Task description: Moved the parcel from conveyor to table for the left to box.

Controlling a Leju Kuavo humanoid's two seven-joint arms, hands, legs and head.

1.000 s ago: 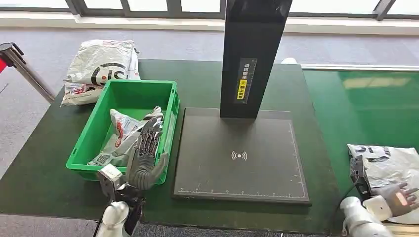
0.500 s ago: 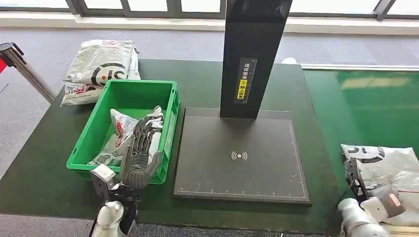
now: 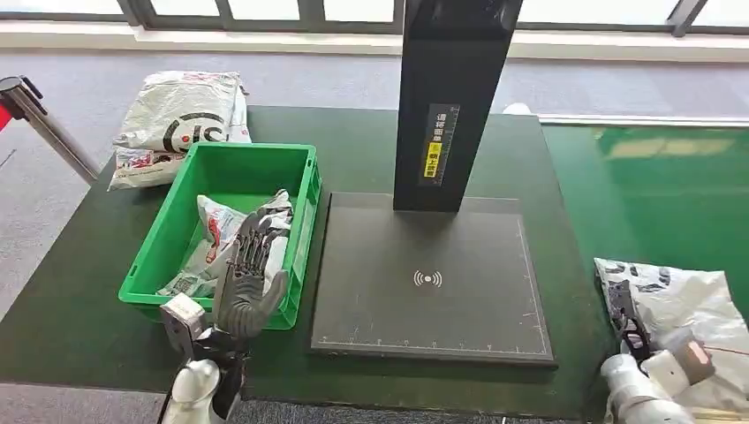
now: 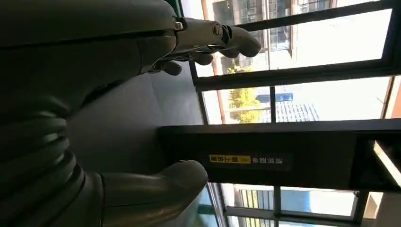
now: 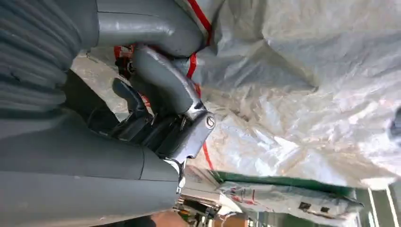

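Conveyor point(image 3: 671, 194): parcel point(image 3: 684, 305) in right robot hand point(image 3: 658, 353)

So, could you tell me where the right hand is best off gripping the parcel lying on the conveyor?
Probably at its near left edge, coming from the robot's side. The parcel is a soft, crumpled white bag lying flat on the conveyor, so a fold of loose film is easier to pinch than the broad top. The right hand is already there, fingers curled into the film.

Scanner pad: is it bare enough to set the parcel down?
Yes: the scanner pad is bare between the green bin and the conveyor. The bin is crowded: parcels in the bin, left hand above.
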